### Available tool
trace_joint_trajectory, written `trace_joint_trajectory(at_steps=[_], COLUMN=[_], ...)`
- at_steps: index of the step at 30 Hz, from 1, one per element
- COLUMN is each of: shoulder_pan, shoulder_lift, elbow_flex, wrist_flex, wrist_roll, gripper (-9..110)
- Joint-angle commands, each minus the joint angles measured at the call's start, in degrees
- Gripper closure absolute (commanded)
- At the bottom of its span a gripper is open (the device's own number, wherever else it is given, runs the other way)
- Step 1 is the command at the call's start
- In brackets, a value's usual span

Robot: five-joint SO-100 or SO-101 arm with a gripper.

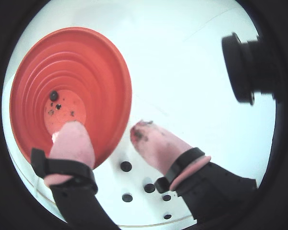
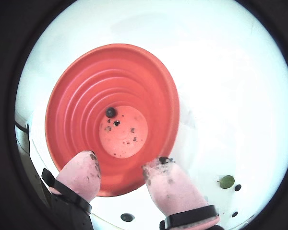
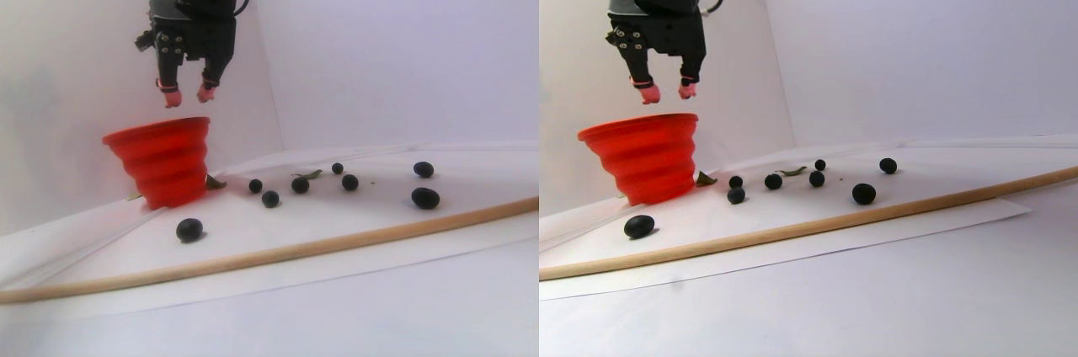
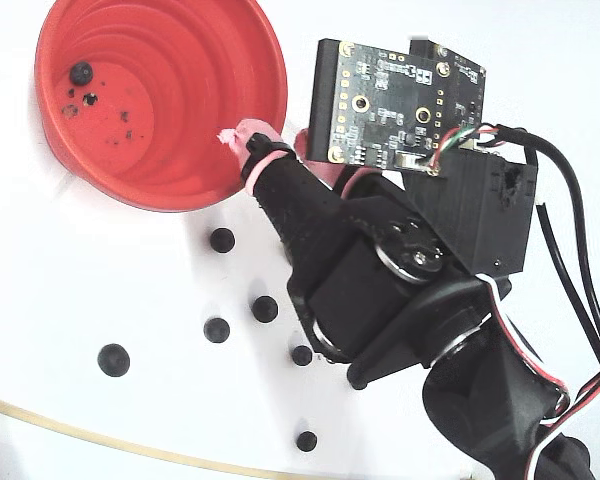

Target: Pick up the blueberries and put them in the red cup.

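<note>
The gripper hangs above the red cup's near rim, pink fingers apart and empty; one berry lies inside; the other blueberries sit scattered beside it.

The red cup stands upright near the white sheet's back edge, one berry inside. The remaining blueberries lie scattered beside it.
</note>
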Motion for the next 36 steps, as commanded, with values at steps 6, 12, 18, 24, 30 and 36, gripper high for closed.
trace_joint_trajectory(at_steps=[6, 12, 18, 24, 30, 36], shoulder_pan=[1.67, 3.34, 5.27, 7.12, 8.26, 9.67], shoulder_lift=[10.28, 11.95, 12.04, 11.95, 10.81, 8.96], elbow_flex=[0.0, 2.2, 4.04, 5.62, 6.77, 7.47], wrist_flex=[1.32, 1.49, 1.49, 1.41, 0.0, -1.49], wrist_roll=[0.09, 0.18, 0.09, 0.53, 0.44, 0.26], gripper=[84, 84, 84, 84, 84, 84])
